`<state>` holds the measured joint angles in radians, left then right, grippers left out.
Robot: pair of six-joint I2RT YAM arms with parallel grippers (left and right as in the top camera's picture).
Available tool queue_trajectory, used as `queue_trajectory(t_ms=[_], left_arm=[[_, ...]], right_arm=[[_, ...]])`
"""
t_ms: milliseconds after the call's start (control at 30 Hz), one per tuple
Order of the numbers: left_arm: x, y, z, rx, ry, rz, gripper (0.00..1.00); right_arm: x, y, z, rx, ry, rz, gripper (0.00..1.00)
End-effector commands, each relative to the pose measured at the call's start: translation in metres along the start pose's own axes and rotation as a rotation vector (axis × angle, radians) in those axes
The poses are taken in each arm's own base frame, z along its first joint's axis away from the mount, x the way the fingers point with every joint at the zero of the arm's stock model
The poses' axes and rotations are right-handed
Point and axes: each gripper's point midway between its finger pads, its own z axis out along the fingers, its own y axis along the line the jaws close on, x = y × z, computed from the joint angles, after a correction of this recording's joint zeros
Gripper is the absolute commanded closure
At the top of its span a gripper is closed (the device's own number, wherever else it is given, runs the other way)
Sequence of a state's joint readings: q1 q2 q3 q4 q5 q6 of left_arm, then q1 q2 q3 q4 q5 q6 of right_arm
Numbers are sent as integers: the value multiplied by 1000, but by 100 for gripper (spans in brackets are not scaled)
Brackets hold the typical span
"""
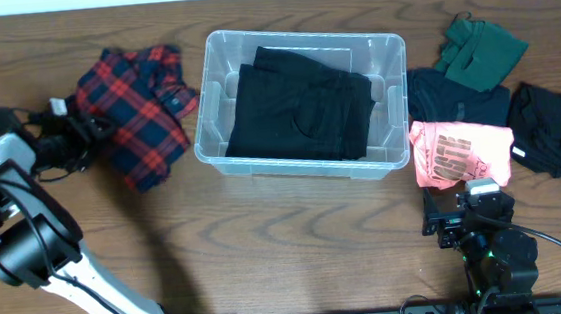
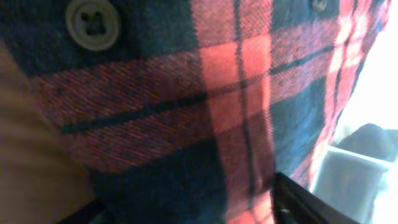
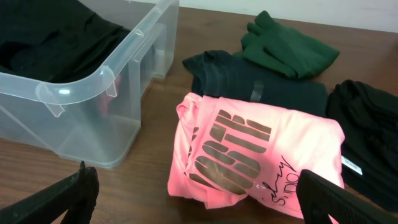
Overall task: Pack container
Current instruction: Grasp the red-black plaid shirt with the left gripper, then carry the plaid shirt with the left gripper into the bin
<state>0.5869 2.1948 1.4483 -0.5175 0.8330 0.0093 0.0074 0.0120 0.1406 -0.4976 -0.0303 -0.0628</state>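
Note:
The clear plastic container [image 1: 212, 82] stands mid-table with a folded black garment [image 1: 301, 100] inside; its rim shows in the right wrist view [image 3: 74, 93]. A red and navy plaid shirt [image 1: 136, 108] lies left of it. My left gripper [image 1: 86, 127] is at the shirt's left edge. In the left wrist view the plaid cloth [image 2: 186, 93] fills the frame, and the left gripper [image 2: 186, 205] has its fingers spread with cloth between them. My right gripper [image 1: 455, 208] is open and empty just in front of a folded pink printed shirt [image 1: 461, 153], as the right wrist view [image 3: 196, 186] shows.
Right of the container lie a dark folded garment [image 1: 456, 98], a green garment [image 1: 478, 51] and a black garment [image 1: 554, 125]. The pink shirt [image 3: 255, 149] lies in front of the dark one [image 3: 267, 84]. The table's front strip is bare wood.

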Motion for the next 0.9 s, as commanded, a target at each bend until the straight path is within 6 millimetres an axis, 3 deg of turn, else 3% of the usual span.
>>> queue_trajectory(t_ms=[0,200,300,333,633,767,867], left_arm=[[52,56,44,-140,150,-130,46],[52,58,46,-140,147,-124,64],[52,58,46,-138,147,-116,92],[52,57,47,-133,148,-107,94],[49,9,36,178,142,-99,94],[40,-21,10,323,113,-120,94],[32,-50,-20,389,78,-101,94]], right_arm=[[0,-1,0,4,-3,1,1],[0,-1,0,4,-3,1,1],[0,-1,0,4,-3,1,1],[0,-1,0,4,-3,1,1],[0,-1,0,4,-3,1,1],[0,-1,0,4,-3,1,1],[0,-1,0,4,-3,1,1]])
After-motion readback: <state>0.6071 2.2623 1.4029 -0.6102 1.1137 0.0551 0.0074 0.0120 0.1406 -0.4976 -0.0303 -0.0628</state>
